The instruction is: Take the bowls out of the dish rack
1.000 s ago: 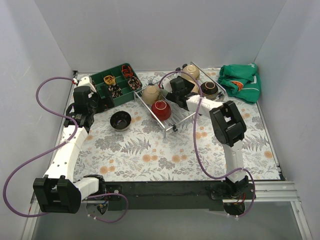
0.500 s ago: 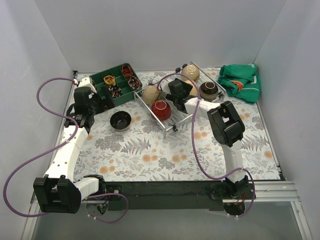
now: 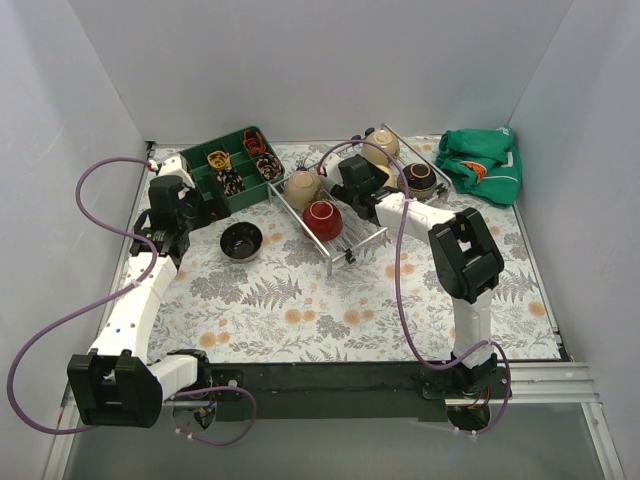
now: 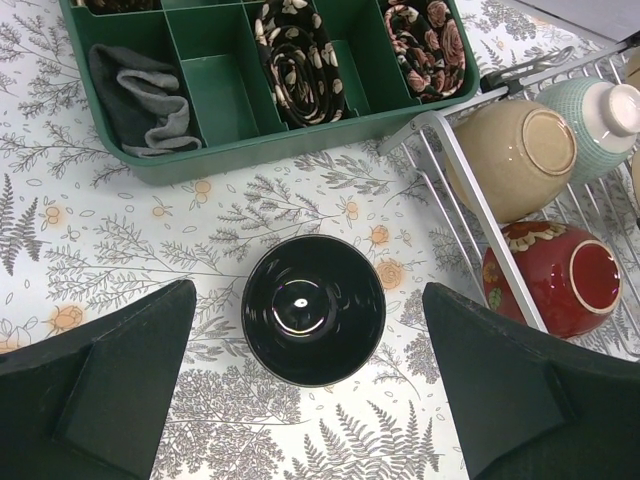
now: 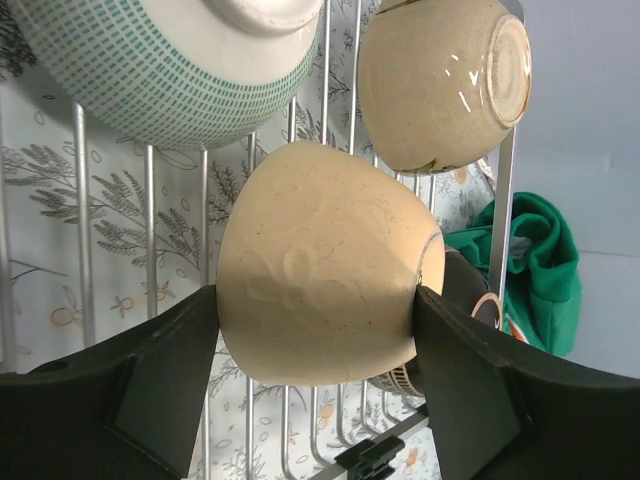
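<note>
R pincer (image 5: 315, 305) on beige bowl (image 5: 325, 240) in rack (image 5: 152, 240), L pincer (image 4: 305, 292) wide

Green compartment tray (image 4: 215, 100) holding rolled fabrics (image 4: 295, 60); green cloth (image 3: 482, 165) lies on floral tablecloth (image 3: 300, 300)

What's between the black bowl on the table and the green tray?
Nothing but bare fern-print tablecloth separates the black bowl and green tray, in the left wrist view.
</note>
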Available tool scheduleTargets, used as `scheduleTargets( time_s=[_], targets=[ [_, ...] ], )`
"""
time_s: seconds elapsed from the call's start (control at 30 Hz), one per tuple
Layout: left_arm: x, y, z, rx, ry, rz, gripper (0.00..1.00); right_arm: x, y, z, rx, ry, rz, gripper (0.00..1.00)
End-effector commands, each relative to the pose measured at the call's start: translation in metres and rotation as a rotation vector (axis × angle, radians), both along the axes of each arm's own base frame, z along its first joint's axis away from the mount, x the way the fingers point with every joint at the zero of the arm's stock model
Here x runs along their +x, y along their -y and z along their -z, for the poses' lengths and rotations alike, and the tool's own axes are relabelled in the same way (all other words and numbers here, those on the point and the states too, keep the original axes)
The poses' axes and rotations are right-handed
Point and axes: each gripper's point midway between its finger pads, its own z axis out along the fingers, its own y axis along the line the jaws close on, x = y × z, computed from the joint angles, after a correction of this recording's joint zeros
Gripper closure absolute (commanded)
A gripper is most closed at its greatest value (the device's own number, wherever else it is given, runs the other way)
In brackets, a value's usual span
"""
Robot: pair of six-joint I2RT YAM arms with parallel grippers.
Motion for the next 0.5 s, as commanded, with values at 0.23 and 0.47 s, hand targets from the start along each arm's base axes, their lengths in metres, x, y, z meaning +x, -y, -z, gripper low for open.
scheduleTargets(
  time_s=[0.23, 0.47],
  targets=[
    [-0.002, 0.02, -0.014, -0.046, 0.074, 0.11, 0.02, -0.024, -0.015, -0.077, 0.365, 0.034, 0.066, 0.79],
    [-0.004, 0.038, -0.014, -0.093, 0.092, 0.207, 0.02, -0.046, -0.031, -0.098, 0.57, -0.023, 0.051, 0.82]
  ],
)
